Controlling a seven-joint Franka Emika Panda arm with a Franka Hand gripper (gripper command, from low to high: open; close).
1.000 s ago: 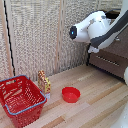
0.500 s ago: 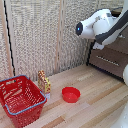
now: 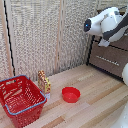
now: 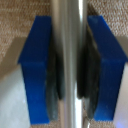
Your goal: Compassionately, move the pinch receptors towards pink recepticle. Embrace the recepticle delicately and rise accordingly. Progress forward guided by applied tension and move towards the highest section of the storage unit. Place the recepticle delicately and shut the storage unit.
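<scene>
In the wrist view my gripper (image 4: 69, 75) has its two blue fingers (image 4: 37, 65) closed on either side of a silver bar handle (image 4: 69, 20), with the dark pads touching it. In the exterior view the white arm (image 3: 105, 22) reaches to the top of the dark brown chest of drawers (image 3: 117, 67) at the exterior view's right. The gripper itself and the uppermost drawer are hidden behind the arm there. A lower drawer with its silver handle (image 3: 107, 60) shows below the arm. The pink cup is not in view.
A red bowl (image 3: 71, 94) sits on the wooden floor. A big red basket (image 3: 20, 99) stands at the exterior view's left, with a small yellow patterned box (image 3: 44, 81) beside it. A woven screen wall (image 3: 45, 35) runs behind them.
The arm has moved toward the exterior view's right, closer in to the chest. The bowl, basket and box have not moved.
</scene>
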